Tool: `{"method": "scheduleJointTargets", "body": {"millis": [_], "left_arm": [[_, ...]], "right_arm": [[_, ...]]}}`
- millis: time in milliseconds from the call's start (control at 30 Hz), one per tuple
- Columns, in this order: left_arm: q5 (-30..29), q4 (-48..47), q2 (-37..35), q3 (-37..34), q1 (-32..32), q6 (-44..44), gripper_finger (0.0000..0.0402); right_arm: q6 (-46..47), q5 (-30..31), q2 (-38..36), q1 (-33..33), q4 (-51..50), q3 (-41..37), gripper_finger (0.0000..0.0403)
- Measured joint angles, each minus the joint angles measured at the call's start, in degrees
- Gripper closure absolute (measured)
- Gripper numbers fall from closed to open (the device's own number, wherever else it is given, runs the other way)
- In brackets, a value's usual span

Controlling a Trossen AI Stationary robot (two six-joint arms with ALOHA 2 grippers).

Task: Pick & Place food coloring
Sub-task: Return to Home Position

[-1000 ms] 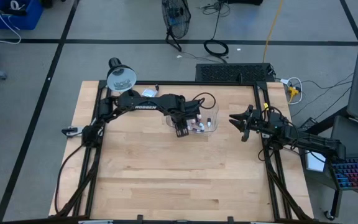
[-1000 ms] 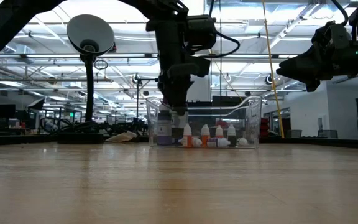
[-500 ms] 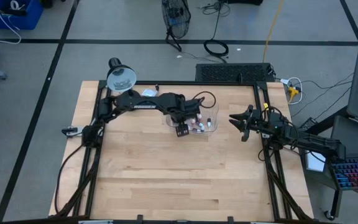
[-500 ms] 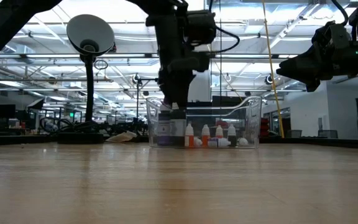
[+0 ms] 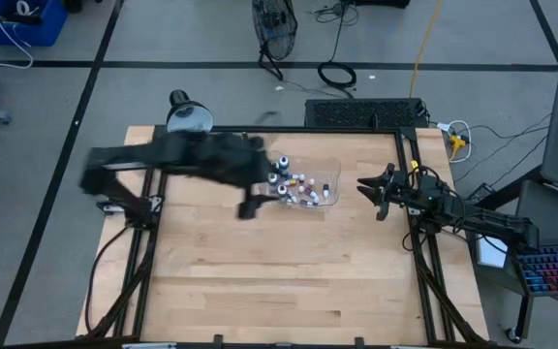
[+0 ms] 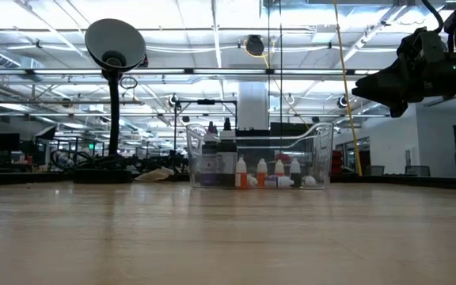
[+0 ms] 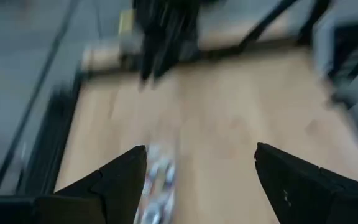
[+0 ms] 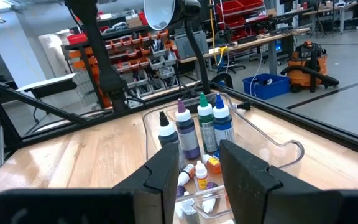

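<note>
A clear tray (image 6: 319,154) near the back middle of the wooden surface (image 5: 279,281) holds the food coloring (image 5: 298,186): 4 larger bottles stand upright at one end, with small ones beside them. The left pincer (image 7: 201,149) is swinging up and away from the tray, high above the surface, fingers spread wide, holding nothing. The right pincer (image 8: 199,147) waits at the surface's right edge, fingers slightly apart, empty.

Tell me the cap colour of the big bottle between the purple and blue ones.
Green; the bottle shows best in the right wrist view.
</note>
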Motion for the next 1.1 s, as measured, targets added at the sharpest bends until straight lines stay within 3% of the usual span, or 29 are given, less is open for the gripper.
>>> {"method": "scheduleJointTargets", "body": {"millis": [133, 300, 467, 567, 767, 1100], "left_arm": [[0.2, 16.3, -14.7, -17.6, -3.8, 1.2, 0.0103], [0.1, 46.2, -30.2, -50.1, -5.2, -1.9, 0.0097], [-0.1, 81.5, -35.6, -77.9, -5.2, -9.6, 0.0094], [-0.1, 92.4, -38.1, -87.4, -5.2, -11.0, 0.0098], [-4.0, 90.5, -49.1, -95.9, -5.1, -12.1, 0.0098], [-6.6, 69.5, -74.7, -97.4, -5.1, -10.6, 0.0093]], "right_arm": [[0.0, 0.0, 0.0, 0.0, 0.0, 0.0, 0.0298], [0.0, 0.0, 0.1, 0.0, 0.0, 0.0, 0.0298], [0.0, 0.0, 0.0, 0.0, 0.0, 0.0, 0.0298], [0.0, 0.0, 0.0, 0.0, 0.0, 0.0, 0.0298], [0.0, 0.0, 0.0, 0.0, 0.0, 0.0, 0.0298], [0.0, 0.0, 0.0, 0.0, 0.0, 0.0, 0.0298]]}}
